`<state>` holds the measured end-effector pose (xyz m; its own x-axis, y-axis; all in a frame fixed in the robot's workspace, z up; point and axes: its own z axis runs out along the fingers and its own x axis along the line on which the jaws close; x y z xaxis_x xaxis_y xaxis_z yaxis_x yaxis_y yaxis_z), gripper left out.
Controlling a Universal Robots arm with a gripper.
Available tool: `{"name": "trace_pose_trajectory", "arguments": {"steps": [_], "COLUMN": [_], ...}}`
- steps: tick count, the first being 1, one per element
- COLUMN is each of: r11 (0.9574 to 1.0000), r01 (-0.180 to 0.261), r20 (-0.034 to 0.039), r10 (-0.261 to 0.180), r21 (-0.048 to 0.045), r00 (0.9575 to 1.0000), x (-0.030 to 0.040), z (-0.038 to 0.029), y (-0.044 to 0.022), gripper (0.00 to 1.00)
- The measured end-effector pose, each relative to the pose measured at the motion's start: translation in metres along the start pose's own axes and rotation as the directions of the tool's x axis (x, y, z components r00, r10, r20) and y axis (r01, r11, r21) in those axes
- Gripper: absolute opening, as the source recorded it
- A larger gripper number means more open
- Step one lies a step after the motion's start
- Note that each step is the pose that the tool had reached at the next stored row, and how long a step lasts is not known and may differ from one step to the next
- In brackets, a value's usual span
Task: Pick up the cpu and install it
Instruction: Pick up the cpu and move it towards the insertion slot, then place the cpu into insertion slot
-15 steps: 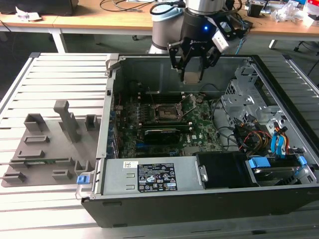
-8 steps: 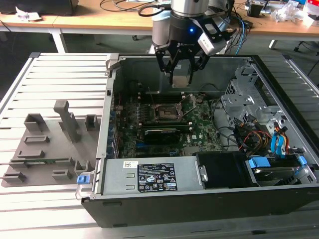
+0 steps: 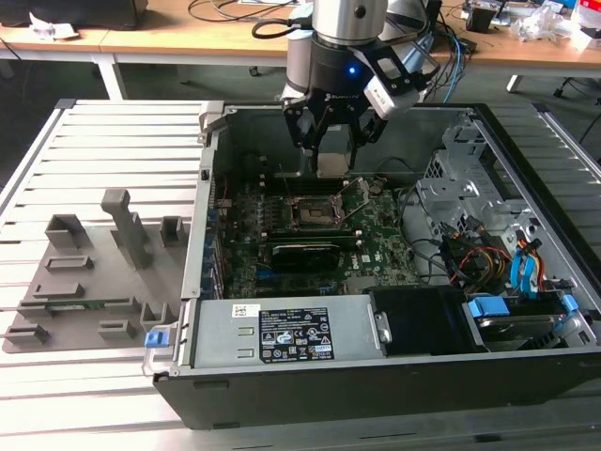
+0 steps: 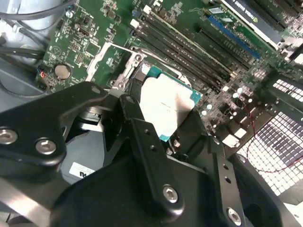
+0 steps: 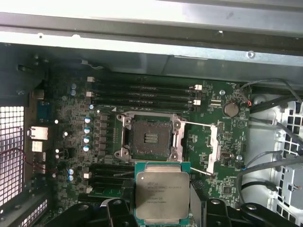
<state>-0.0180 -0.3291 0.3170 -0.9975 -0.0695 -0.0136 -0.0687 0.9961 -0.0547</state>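
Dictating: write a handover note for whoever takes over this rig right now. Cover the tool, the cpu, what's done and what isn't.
Tool: shut on the cpu, holding it in the air above the motherboard.
Socket: empty, with its metal frame swung open. The cpu is near it but not touching.
Done: the cpu is picked up.
Left: the cpu is not yet seated in the socket.

You've got the cpu [image 5: 162, 196], a small thin square chip with a pale silver-grey metal top and a green rim, gripped at its edges by the black gripper [image 3: 331, 152]. In both wrist views its printed metal face looks up at you. It's held roughly flat in the air over the motherboard, close to the open black square socket [image 5: 150, 138], not yet seated.
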Motion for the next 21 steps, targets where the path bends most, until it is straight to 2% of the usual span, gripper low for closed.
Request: {"name": "trace_pose_trajectory", "arguments": {"steps": [13,15,18,21], "r11": [1.0,0.9996,0.9991,0.9955], "r01": [-0.001,-0.028,-0.043,-0.094], "r20": [-0.0001,-0.0016,-0.0024,-0.0052], "r10": [0.001,0.028,0.043,0.094], "r21": [0.0,0.0007,0.0011,0.0021], "r00": [1.0,0.9996,0.9991,0.9955], "x": [0.0,0.0,0.0,0.0], "z": [0.0002,0.0002,0.0004,0.0005], "y": [0.0,0.0,0.0,0.0], "gripper": [0.55,0.55,0.55,0.55]}}
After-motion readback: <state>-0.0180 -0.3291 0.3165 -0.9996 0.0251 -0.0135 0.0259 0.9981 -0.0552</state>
